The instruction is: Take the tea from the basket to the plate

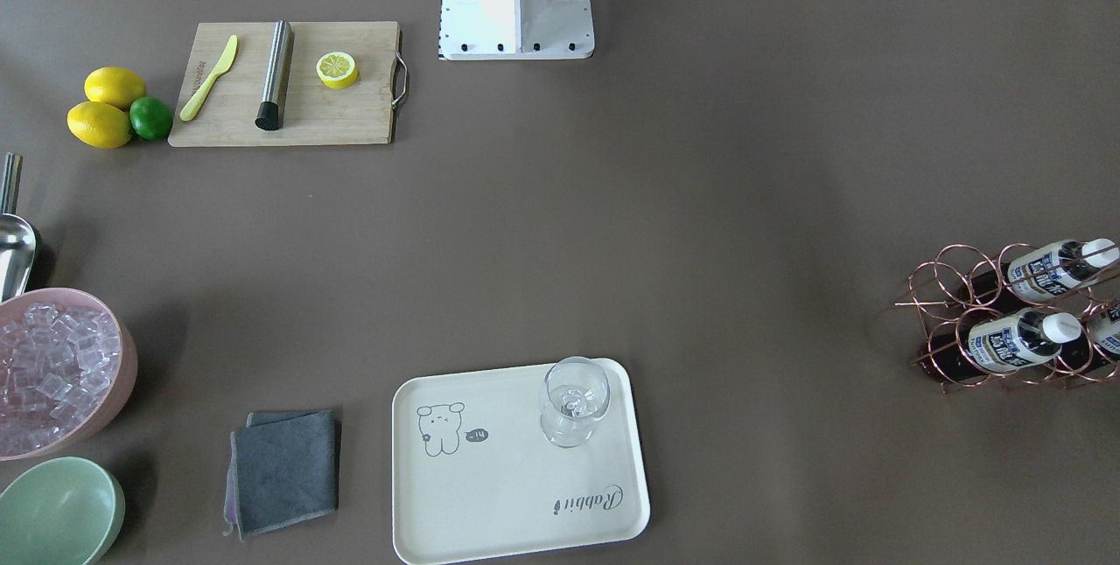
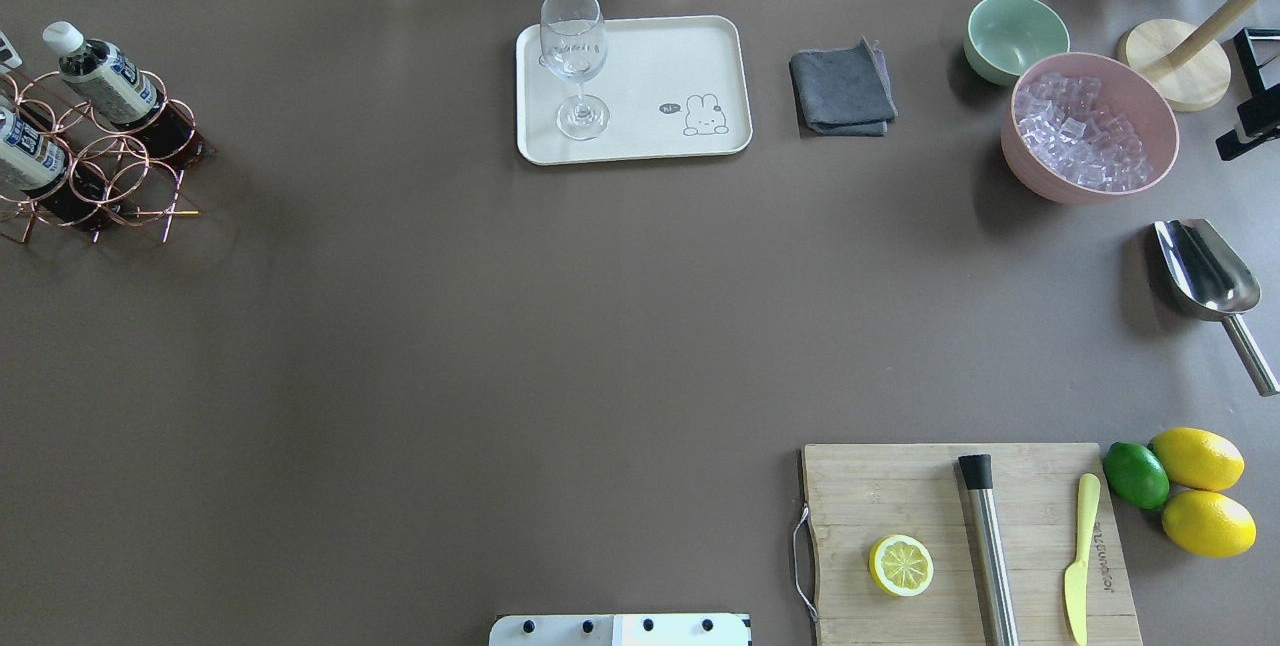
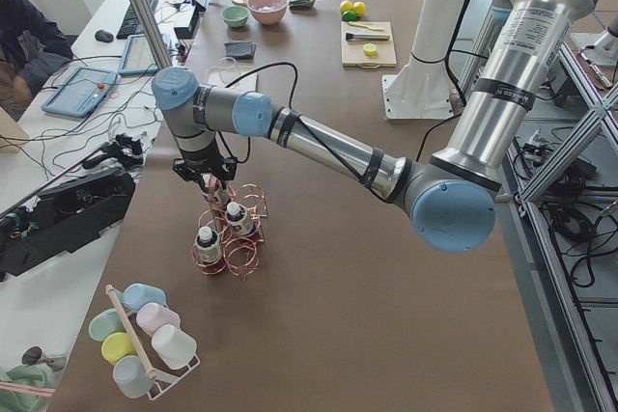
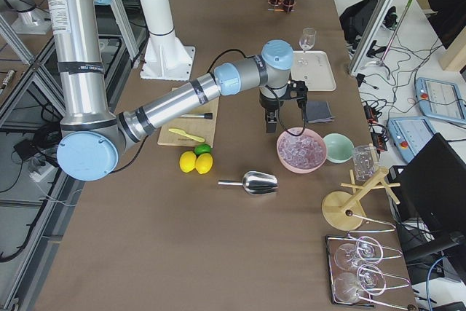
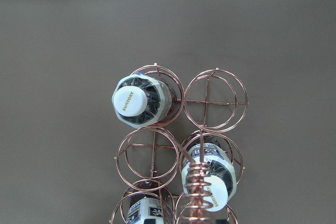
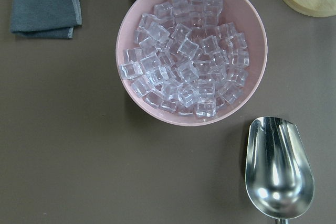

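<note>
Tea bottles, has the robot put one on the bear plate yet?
Not yet. All three tea bottles sit in the basket; the plate holds only a glass. The left tool hangs above the basket. Grabbing, carrying and placing remain.

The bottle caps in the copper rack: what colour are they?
White, with gold lettering; the tea bottle's cap shows best in the left wrist-mounted view.

Table [image 2: 500, 326]: brown matte cover, fills both top views.
Side desk [image 3: 68, 137]: white, alongside the table; tablet [image 3: 82, 91] on it.
Post [image 3: 145, 12]: aluminium, slanted.
Floor [image 3: 579, 354]: apparently grey, mostly hidden.
Light: even, soft shadows.
</note>
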### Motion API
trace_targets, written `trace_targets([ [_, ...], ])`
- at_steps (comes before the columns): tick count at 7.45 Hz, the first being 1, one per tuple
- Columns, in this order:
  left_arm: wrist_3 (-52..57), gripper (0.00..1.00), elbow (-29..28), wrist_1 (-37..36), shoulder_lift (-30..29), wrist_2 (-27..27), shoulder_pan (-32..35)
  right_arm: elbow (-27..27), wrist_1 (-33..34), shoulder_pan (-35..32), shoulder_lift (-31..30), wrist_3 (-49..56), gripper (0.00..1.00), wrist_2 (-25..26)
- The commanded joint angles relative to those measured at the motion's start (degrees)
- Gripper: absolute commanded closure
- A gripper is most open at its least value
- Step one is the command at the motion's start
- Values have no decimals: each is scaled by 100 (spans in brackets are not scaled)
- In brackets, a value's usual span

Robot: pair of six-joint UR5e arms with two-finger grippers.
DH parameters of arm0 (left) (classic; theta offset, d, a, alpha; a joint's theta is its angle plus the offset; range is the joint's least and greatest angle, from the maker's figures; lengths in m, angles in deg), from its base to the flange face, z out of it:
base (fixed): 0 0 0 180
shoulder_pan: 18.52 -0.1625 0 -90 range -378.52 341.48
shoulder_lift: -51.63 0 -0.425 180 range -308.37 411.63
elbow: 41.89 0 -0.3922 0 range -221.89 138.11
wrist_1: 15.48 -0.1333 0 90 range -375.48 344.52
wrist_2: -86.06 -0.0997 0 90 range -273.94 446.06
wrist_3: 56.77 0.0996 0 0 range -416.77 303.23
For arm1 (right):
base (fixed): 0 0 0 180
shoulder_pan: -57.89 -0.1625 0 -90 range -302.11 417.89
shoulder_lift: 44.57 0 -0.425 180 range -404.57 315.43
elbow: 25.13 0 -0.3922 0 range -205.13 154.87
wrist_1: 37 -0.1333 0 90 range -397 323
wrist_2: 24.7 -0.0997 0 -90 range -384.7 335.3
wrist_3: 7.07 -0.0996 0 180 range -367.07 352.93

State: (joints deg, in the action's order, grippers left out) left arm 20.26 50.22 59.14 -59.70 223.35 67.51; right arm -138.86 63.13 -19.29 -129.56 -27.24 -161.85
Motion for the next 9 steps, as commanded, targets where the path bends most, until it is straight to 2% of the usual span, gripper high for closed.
trace_targets([
  [1, -20, 94, 26, 36, -29, -17, 2, -26, -152, 54, 18, -13, 0, 83],
  [2, -29, 100, 26, 18, -46, -17, 20, -44, -143, 45, 18, -22, 0, 92],
  [7, -12, 100, 17, -209, -64, -44, 98, -53, -143, -8, -8, 22, 0, 92],
  [9, -12, 100, 17, -228, -239, -44, 108, -45, -143, -95, -8, 31, 0, 92],
])
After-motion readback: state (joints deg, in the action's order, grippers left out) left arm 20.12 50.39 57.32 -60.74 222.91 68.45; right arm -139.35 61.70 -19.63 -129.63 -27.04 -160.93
